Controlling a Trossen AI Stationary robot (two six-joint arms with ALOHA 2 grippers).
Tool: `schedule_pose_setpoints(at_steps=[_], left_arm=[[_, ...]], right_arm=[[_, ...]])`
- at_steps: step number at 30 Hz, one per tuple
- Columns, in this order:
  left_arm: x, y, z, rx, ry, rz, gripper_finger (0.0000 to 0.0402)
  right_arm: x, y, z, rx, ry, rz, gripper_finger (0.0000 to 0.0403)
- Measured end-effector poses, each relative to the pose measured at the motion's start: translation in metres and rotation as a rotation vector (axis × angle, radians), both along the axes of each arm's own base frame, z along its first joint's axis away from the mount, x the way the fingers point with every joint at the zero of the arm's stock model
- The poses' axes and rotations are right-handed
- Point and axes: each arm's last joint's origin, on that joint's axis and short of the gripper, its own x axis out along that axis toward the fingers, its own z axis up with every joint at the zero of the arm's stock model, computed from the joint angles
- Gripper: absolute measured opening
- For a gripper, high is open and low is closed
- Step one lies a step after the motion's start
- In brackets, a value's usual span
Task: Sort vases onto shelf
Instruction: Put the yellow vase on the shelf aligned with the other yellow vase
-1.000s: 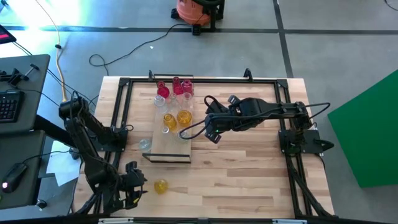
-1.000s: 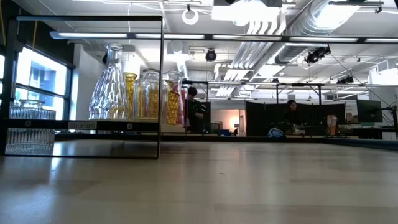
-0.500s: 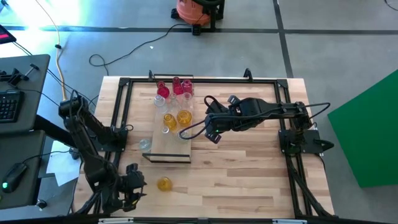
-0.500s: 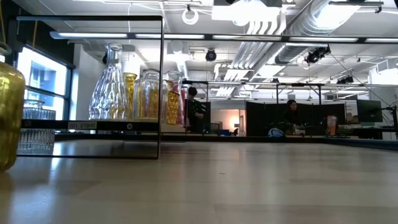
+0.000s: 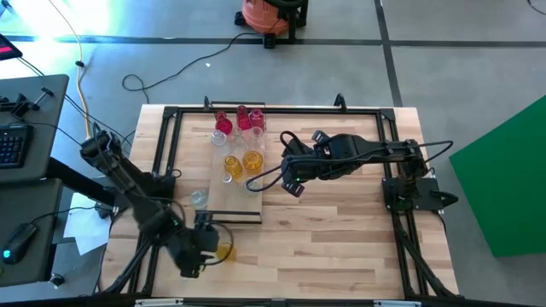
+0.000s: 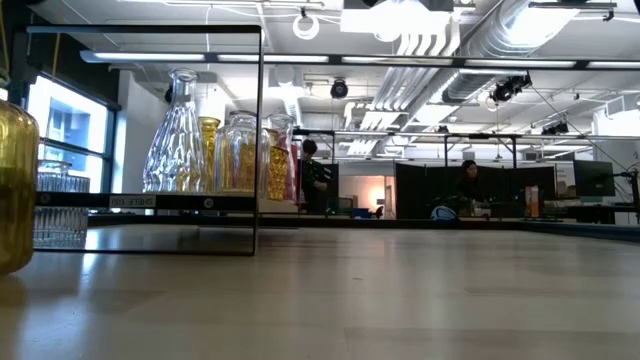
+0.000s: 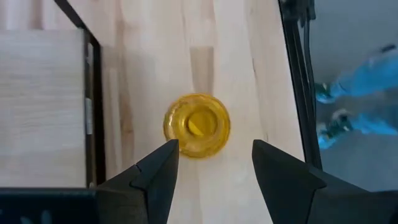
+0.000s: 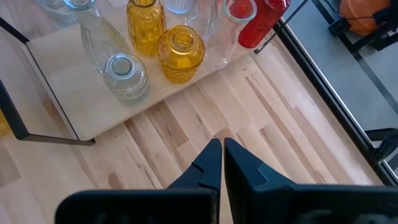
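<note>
An amber-yellow vase (image 5: 223, 251) stands upright on its base on the table, near the front left and just in front of the shelf (image 5: 235, 203). The left wrist view looks down into the mouth of this vase (image 7: 197, 124); at the low view's left edge the same vase (image 6: 15, 185) shows from the side. My left gripper (image 7: 214, 158) hovers open above it, a finger to each side, touching nothing. Red, clear and amber vases (image 5: 239, 136) stand on the shelf's far half. One clear vase (image 5: 199, 198) stands beside the shelf's left edge. My right gripper (image 8: 222, 155) is shut, raised right of the shelf.
Black frame rails (image 5: 166, 162) run round the tabletop, one close to the amber vase (image 7: 298, 81). The shelf's dark front leg (image 7: 93, 112) is just beside the vase. A black cable (image 5: 264, 175) loops from the right arm over the shelf's right edge. Bare wood lies front right (image 5: 341, 247).
My left gripper has swung from the table's front-left corner toward the right, over the amber vase, rising and rolling about its own axis. The vase has shifted slightly toward the right and now shows at the low view's left edge.
</note>
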Motion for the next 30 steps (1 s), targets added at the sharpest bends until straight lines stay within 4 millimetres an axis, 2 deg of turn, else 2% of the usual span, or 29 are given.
schedule_pose_setpoints(at_steps=[8,16,30], left_arm=[[0.015,0.005,-0.009,-0.019,0.077,-0.093,0.0196],[0.023,-0.002,-0.007,-0.094,0.020,-0.123,0.0196],[0.037,-0.014,-0.036,-0.073,0.099,-0.153,0.0196]], right_arm=[[0.000,0.000,0.000,-0.015,0.018,0.029,0.0000],[0.000,0.000,0.000,-0.030,0.032,0.058,0.0000],[-0.002,0.000,-0.001,-0.013,0.058,0.075,0.0000]])
